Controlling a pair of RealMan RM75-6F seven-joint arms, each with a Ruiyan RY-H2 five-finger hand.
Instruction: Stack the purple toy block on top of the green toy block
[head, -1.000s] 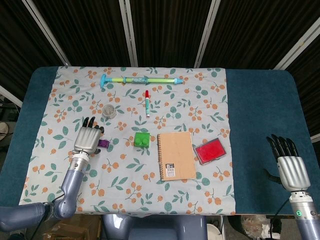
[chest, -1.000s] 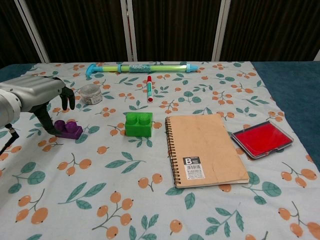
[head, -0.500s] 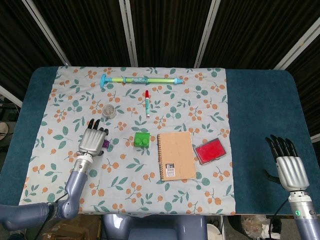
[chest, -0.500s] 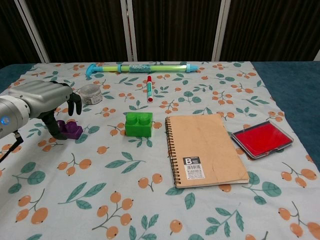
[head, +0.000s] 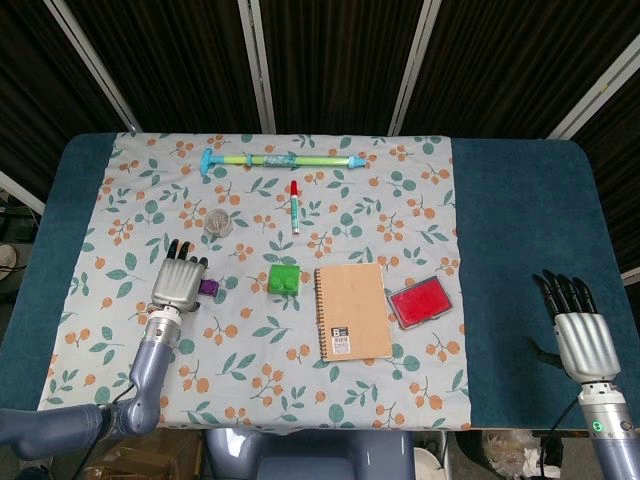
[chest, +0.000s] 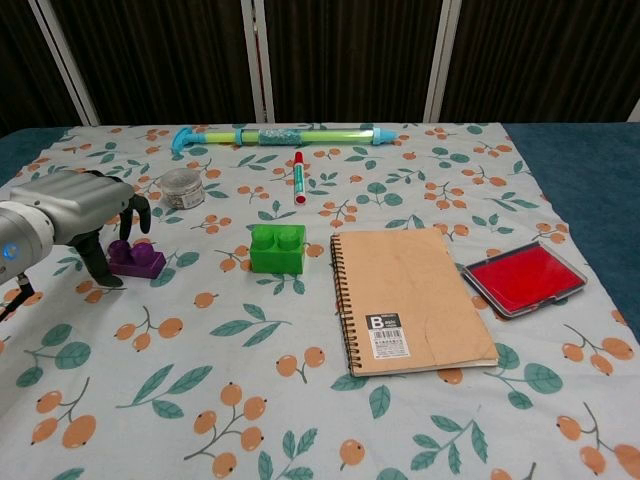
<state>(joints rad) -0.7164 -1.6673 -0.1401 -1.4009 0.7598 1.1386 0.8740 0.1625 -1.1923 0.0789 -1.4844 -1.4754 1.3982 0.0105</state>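
The purple block (head: 209, 288) (chest: 137, 259) lies on the flowered cloth, left of the green block (head: 283, 279) (chest: 278, 248), with a gap between them. My left hand (head: 178, 282) (chest: 75, 205) hovers at the purple block's left side. Its fingers (chest: 140, 212) curl down just above the block, and its thumb reaches the cloth beside the block's left end. It holds nothing. My right hand (head: 577, 330) hovers far off at the table's right front with fingers straight and apart, seen only in the head view.
A spiral notebook (head: 353, 311) (chest: 410, 298) lies right of the green block, with a red flat case (head: 418, 302) (chest: 523, 278) beyond it. Behind are a small round jar (head: 218, 222) (chest: 181, 187), a red marker (head: 295, 205) (chest: 298, 177) and a long green-blue toy (head: 280, 160) (chest: 280, 135).
My left hand drifted right over the purple block, then back left and slightly lower. The purple block and my right hand have stayed in place.
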